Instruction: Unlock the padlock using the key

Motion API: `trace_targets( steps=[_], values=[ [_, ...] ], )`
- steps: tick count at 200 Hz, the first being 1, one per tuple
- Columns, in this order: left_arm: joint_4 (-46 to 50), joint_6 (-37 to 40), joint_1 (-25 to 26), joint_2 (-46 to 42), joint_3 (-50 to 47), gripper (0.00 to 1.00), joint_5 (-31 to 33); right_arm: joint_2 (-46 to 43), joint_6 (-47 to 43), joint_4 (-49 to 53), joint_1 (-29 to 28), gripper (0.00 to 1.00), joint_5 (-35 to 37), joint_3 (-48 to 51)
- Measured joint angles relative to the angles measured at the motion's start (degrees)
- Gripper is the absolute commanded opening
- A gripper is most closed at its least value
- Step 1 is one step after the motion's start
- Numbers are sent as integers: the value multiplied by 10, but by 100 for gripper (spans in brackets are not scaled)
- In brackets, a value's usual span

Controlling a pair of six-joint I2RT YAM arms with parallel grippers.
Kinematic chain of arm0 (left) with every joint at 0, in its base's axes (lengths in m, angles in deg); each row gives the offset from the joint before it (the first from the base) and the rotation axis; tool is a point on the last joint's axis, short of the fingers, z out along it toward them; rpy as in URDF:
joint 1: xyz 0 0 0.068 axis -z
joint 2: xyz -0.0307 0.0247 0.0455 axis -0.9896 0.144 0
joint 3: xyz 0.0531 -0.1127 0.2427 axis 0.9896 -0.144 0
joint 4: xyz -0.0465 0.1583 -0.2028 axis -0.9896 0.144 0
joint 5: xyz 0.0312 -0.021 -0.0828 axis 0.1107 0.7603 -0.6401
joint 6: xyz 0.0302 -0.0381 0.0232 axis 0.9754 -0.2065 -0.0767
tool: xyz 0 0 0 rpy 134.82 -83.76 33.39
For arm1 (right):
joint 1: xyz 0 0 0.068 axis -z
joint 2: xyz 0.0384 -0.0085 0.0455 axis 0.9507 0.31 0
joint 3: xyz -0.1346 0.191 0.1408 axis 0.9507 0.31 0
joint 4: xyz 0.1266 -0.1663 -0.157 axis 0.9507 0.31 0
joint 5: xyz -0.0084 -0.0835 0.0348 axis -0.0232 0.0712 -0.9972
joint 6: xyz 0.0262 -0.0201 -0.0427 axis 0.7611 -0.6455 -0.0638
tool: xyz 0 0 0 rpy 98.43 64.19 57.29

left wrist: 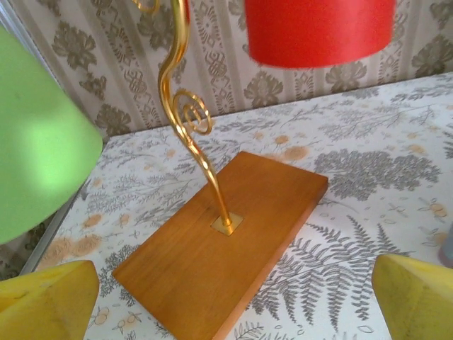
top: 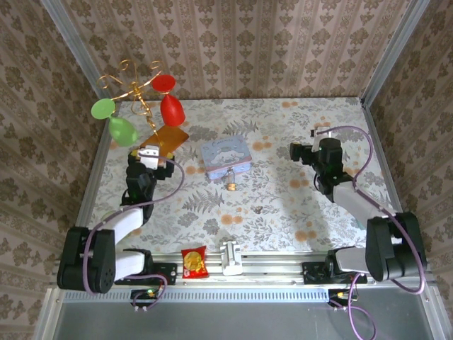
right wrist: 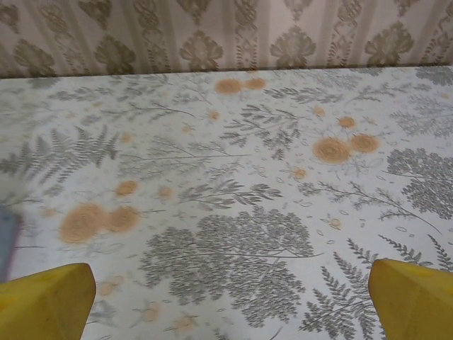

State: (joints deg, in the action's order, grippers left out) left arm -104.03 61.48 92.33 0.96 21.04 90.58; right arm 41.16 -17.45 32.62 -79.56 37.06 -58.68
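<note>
Progress on the task looks close to nil: the padlock (top: pixel 231 186) lies on the floral table (top: pixel 283 205) near its middle, just in front of the pale blue tin (top: pixel 225 156), and neither arm is at it. A thin silvery piece sits between the brass body and the tin, but it is too small to tell whether that is the shackle or the key, so I cannot place the key or say whether the lock is shut. The left gripper (top: pixel 150 154) hangs well to the left of the lock, its yellow fingers (left wrist: pixel 46 301) spread wide and empty over the wooden base (left wrist: pixel 212 248) of a gold wire stand (left wrist: pixel 185 113). The right gripper (top: pixel 299 151) hovers well to the right, its fingers (right wrist: pixel 417 297) likewise spread wide with bare tablecloth between them. By my reading, everything is left to do: finding and picking up the key, steadying the lock, inserting and turning.
</note>
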Motion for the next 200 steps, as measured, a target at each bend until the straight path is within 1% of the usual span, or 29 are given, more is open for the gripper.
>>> trace_targets(
  steps=[14,34,48,57,71,91,116,138,158,166,183,200],
  values=[
    [29,0,25,-28,4,100,12,-15,14,56,-22,100,0,-25],
    [70,-13,75,-67,5,100,30,-29,46,125,-54,100,0,-52],
    [106,-55,106,-96,7,100,44,-36,75,168,-80,100,-6,-62],
    [123,-84,117,-113,7,100,45,-36,94,196,-95,100,-15,-64],
    [126,-125,133,-134,4,100,42,-32,122,238,-123,100,-25,-67],
    [123,-183,172,-154,-7,100,33,-15,155,282,-175,95,-29,-69],
    [143,-238,226,-155,-8,100,23,10,207,313,-242,88,-16,-68],
    [146,-268,301,-143,-8,100,26,29,259,314,-282,81,-7,-59],
    [145,-294,356,-116,-7,100,30,63,298,314,-313,75,6,-56],
    [148,-306,379,-101,-5,100,38,81,314,314,-325,74,11,-56],
    [163,-332,420,-68,3,100,63,116,336,315,-344,68,21,-56],
    [163,-349,453,-46,7,100,90,136,353,320,-358,62,30,-56]
  ],
)
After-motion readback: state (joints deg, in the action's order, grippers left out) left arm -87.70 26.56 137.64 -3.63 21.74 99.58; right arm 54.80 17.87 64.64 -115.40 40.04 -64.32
